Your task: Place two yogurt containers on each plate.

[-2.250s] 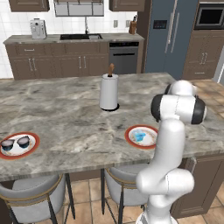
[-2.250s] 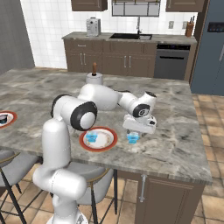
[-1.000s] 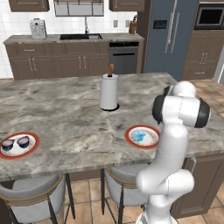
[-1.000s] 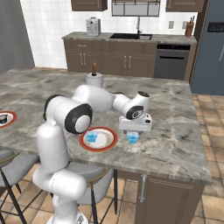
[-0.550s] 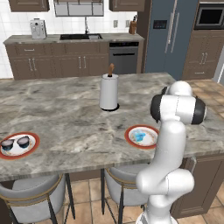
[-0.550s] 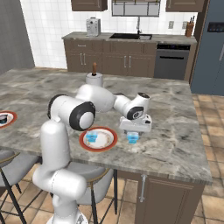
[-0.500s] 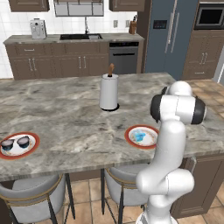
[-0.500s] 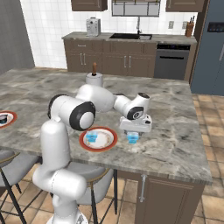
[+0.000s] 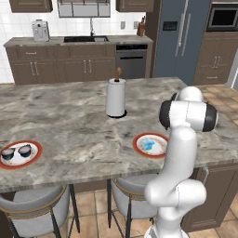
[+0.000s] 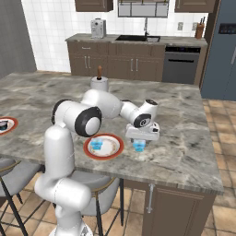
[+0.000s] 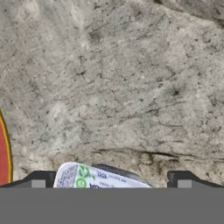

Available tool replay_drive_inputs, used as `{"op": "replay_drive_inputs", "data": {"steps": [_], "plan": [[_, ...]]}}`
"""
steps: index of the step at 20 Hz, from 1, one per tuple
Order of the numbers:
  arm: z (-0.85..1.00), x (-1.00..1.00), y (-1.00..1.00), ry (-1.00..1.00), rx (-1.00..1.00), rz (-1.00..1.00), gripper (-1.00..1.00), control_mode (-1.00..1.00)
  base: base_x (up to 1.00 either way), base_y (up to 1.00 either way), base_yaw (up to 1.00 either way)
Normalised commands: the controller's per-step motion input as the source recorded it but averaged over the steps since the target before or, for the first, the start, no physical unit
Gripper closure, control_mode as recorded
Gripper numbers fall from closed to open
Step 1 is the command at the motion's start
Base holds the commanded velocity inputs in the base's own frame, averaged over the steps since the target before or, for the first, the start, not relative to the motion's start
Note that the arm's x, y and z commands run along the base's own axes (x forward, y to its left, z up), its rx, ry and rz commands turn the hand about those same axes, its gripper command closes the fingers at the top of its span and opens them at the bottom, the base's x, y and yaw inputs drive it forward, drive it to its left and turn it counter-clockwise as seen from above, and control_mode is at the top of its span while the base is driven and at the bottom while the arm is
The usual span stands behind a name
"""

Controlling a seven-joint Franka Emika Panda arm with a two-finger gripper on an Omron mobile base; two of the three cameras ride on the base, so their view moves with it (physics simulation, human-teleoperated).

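Observation:
A light blue yogurt container [image 10: 138, 147] stands on the marble counter just right of the near plate [image 10: 114, 150]. My gripper [image 10: 139, 140] hangs low over it, open, a fingertip [image 11: 42, 180] on either side of the cup's printed top [image 11: 98, 177]; the other fingertip stands apart from it. That plate [image 9: 141, 141] holds another light blue yogurt container [image 10: 96, 144]. The far plate [image 9: 33, 155], at the counter's left end, carries two dark navy yogurt containers [image 9: 8, 153].
A tall white paper-towel roll [image 9: 115, 97] stands mid-counter behind the near plate. Stools [image 9: 32, 218] sit under the counter's front edge. The red plate rim [image 11: 3, 162] shows at the left of the hand view. Cabinets and a fridge line the back wall.
The hand has come down a little onto the light blue cup beside the near plate, jaws still wide. The cups and plates have not moved.

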Motion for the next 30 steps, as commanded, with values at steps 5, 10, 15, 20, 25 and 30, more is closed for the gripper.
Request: {"op": "replay_drive_inputs", "data": {"steps": [5, 10, 15, 20, 25, 30], "plan": [[-0.05, 0.00, 0.00, 0.00, 0.00, 0.00, -1.00, -1.00, 0.00, 0.00, 0.00], [0.00, -0.15, -0.02, 0.00, 0.00, 0.00, -1.00, -1.00, 0.00, 0.00, 0.00], [0.00, -0.22, -0.03, -0.01, 0.00, -0.03, -1.00, -1.00, 0.00, 0.00, 0.00], [0.00, -0.05, 0.02, -0.01, 0.00, -0.03, -1.00, -1.00, 0.00, 0.00, 0.00], [-0.12, -0.07, 0.08, 0.00, 0.00, 0.00, -1.00, -1.00, 0.00, 0.00, 0.00], [-0.16, -0.42, 0.01, 0.00, 0.00, 0.00, -1.00, -1.00, 0.00, 0.00, 0.00]]}}
